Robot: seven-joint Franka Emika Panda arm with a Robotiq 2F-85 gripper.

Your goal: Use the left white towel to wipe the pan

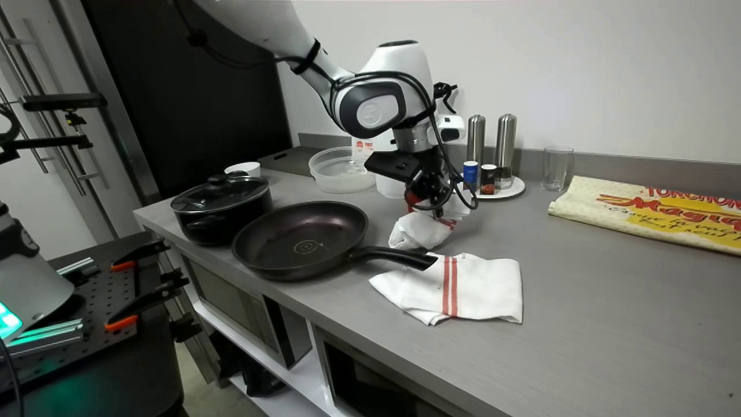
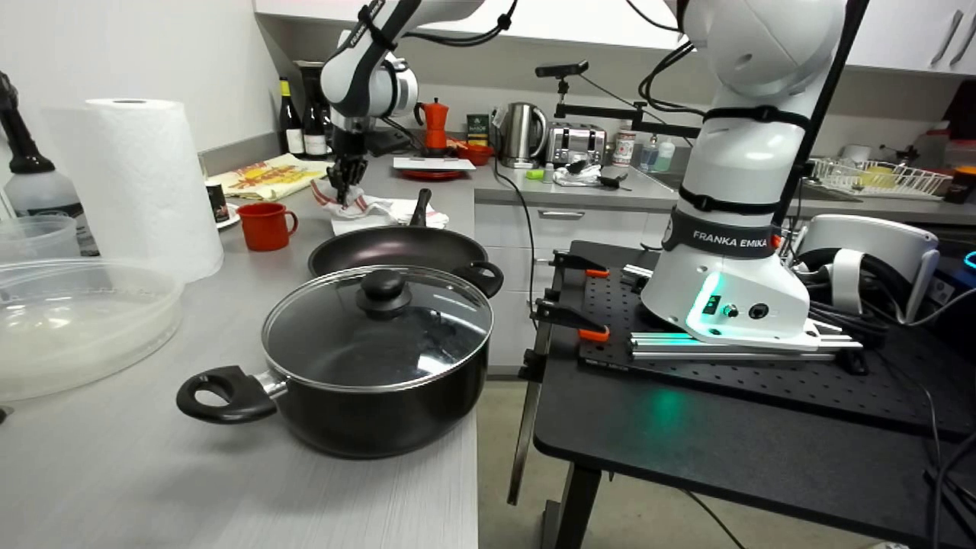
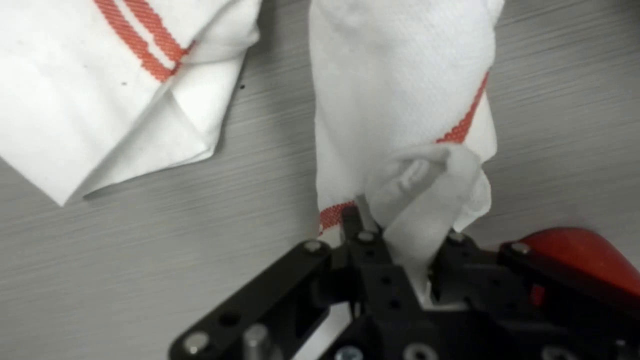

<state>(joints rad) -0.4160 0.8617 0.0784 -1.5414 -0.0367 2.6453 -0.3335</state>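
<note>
OK so the grey laminate-looking countertop (image 1: 608, 318) carries everything that matters here. Biggest item I'd flag is the black pot with a clear glass lid (image 2: 374, 412), sitting just beside the round black nonstick-looking frying pan (image 1: 298, 246), aka the thing to wipe. No cloth in the pan, so I'd say the wiping is most likely over. Next size down, a flat-folded white cloth towel with 2 red stripes (image 1: 480, 289) lies by the pan's handle (image 1: 396, 256), not gripped. Then there's the bunched-up white cloth towel with red stripes (image 3: 400, 95), mostly resting on the counter by the look of it, with a fold rising into the black metal 2-finger claw (image 3: 406, 240), which looks pinched on that fold. Is it the "left" towel? Depends whose left, can't tell. Smallest: a shiny red mug (image 2: 264, 226), near the claw.

My read: put-down step, pretty much done. Next move IMO is opening the claw and letting go of the bunched towel on the counter.
</note>
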